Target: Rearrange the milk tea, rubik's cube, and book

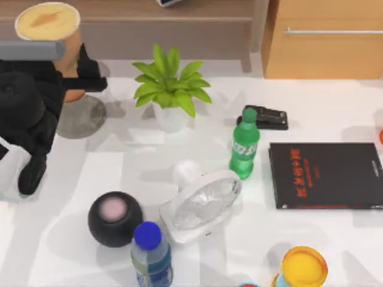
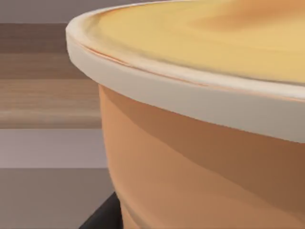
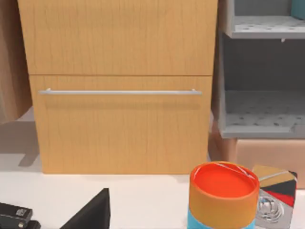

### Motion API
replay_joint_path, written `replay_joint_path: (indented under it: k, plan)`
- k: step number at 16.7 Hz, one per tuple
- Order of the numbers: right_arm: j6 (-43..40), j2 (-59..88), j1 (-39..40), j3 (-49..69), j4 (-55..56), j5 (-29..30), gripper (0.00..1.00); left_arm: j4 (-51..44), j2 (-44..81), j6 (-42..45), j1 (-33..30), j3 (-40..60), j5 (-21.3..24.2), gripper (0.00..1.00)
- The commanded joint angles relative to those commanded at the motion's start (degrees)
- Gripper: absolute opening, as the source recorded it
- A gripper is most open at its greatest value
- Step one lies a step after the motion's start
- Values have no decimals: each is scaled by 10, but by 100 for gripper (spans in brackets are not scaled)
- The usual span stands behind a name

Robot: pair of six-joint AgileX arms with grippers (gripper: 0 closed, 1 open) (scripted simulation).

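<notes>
The milk tea (image 1: 70, 45) is a tall orange-tan cup with a creamy yellow top, at the far left of the table. My left gripper (image 1: 75, 75) is shut on its body, with one dark finger (image 1: 91, 82) showing on the cup's right side. In the left wrist view the cup wall (image 2: 200, 171) and pale rim sit right at the camera, and a dark fingertip (image 2: 102, 217) lies against the wall. The cup's base hangs over the far edge of a grey round mat (image 1: 81, 119); I cannot tell whether it touches. The rubik's cube is out of view. My right arm is parked off the right side.
A potted plant (image 1: 170, 89), green bottle (image 1: 244, 146), black stapler (image 1: 266, 116), thin black book (image 1: 326, 174), white fan (image 1: 200, 203), black round speaker (image 1: 115, 218), blue-capped bottle (image 1: 151, 254) and yellow-topped round object (image 1: 304, 268) crowd the table. A wooden drawer cabinet (image 3: 119, 124) and an orange-topped can (image 3: 224, 195) stand at the far right.
</notes>
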Motion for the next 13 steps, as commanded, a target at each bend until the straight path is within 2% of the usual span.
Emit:
replay_joint_path:
  k: [8, 13]
  plan:
    - [0, 0, 0, 0, 0, 0, 100, 28, 23, 0, 0, 0, -9, 0]
    - [0, 0, 0, 0, 0, 0, 100, 77, 74, -1, -2, -1, -9, 0]
